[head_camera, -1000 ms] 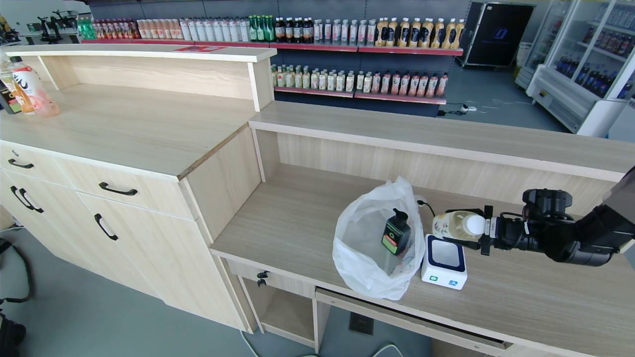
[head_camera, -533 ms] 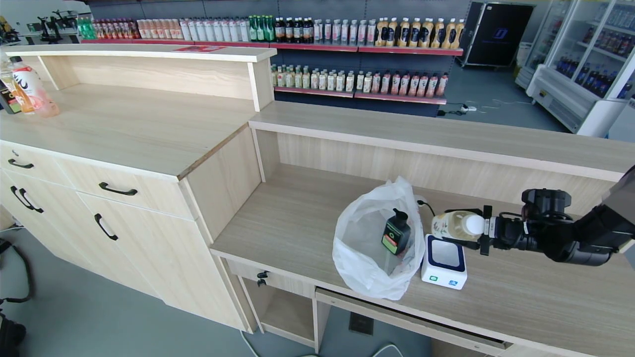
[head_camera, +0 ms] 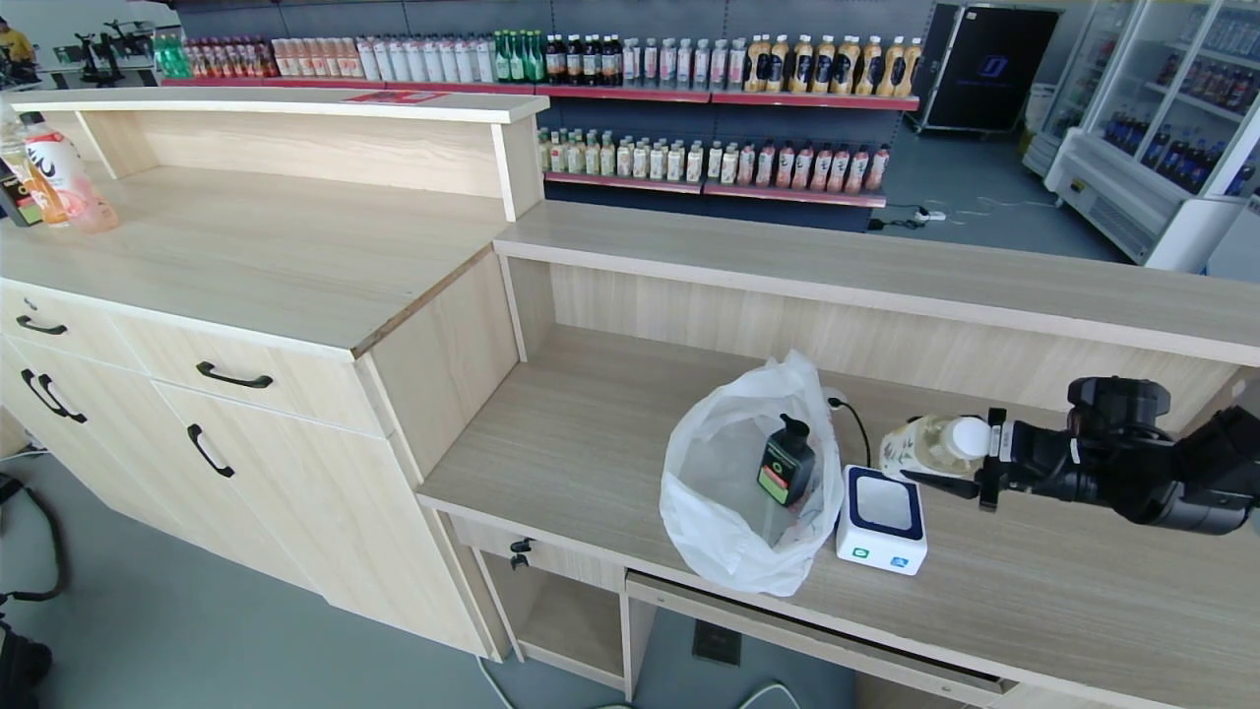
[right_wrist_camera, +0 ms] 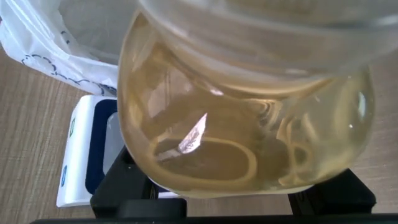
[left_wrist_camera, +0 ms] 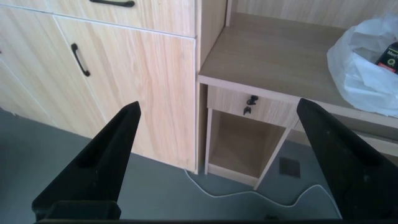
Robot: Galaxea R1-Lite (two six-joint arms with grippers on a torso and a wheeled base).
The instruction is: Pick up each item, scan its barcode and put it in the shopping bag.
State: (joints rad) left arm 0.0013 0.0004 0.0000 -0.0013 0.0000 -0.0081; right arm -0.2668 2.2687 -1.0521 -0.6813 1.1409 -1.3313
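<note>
Head view, bottle (head_camera: 911, 443): lying sideways in the air, right of centre frame, just up-right of the scanner (head_camera: 882, 517).
Right gripper (head_camera: 947, 455): fingers clamped on the bottle's capped end.
Left gripper (left_wrist_camera: 217, 106): fingers spread wide, holding nothing.
Shopping bag (head_camera: 719, 492): on worktop (head_camera: 1034, 601), just left of scanner; pump bottle (head_camera: 786, 471) inside.
Risk: smooth round bottle, held by one end, may sag or slip; limp bag mouth may snag it.

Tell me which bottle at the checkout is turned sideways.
The clear white-capped bottle of pale yellow liquid, gripped horizontally in the right pincer. The black pump bottle in the white plastic bag and the pink drink bottle stand upright.
</note>
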